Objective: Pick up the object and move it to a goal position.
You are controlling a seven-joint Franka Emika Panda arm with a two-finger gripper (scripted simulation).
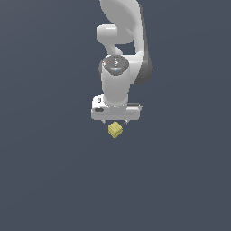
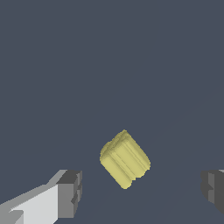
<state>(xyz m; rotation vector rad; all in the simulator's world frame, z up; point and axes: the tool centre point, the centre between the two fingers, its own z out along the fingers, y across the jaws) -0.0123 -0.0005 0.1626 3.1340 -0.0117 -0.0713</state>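
While the hand (image 1: pixel 116 121) hangs directly over the object (image 1: pixel 115 130), the step in hand looks like the final descent before the grasp. To do it well, the arm should lower straight down so that the pale-yellow, ridged block ends up midway between the two fingers, and only then close. In the wrist view the object (image 2: pixel 125 159) sits turned at an angle to the line between the fingers, so a small wrist rotation first would probably let the pads meet flat faces rather than corners; squeezing across corners could make so small a piece twist or slip out.

From the exterior view, the arm reaches down with its last links vertical and the hand pointing straight at the dark tabletop (image 1: pixel 49 180). Its fingers are spread wide apart, one grey fingertip (image 2: pixel 70 194) on each side of the wrist view, with nothing held between them. Whether the tips have reached the block's height cannot be told.
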